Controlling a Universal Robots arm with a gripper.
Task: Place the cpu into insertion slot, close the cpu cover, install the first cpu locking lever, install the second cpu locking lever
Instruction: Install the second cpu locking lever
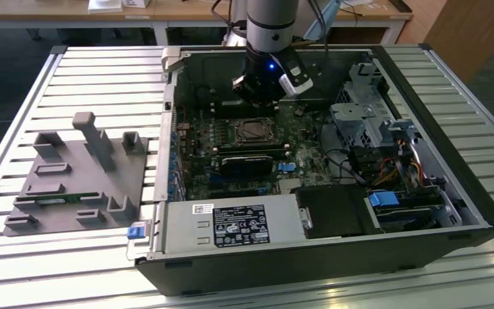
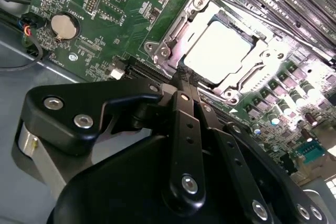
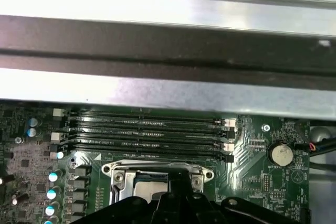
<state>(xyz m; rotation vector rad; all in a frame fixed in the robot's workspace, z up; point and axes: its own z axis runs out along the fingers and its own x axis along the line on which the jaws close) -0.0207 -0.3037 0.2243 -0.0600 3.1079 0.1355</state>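
In the exterior view the gripper [image 1: 260, 96] hangs inside the open computer case [image 1: 453, 167], just above the insertion slot [image 1: 254, 131] at frame centre. In the second wrist view its fingers [image 2: 185, 98] look pinched together, empty, touching the closed cpu cover [image 2: 173, 38]; the cpu [image 2: 218, 51] lies seated upper right. In the first wrist view the cover [image 3: 157, 171] sits low, centre.

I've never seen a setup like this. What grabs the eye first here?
An open computer case lies on a slatted table, its green circuit board exposed. The robot's gripper reaches down inside, right at the silver cpu cover, which frames the pale cpu sitting in its socket. A grey parts holder sits on the exterior view's left.
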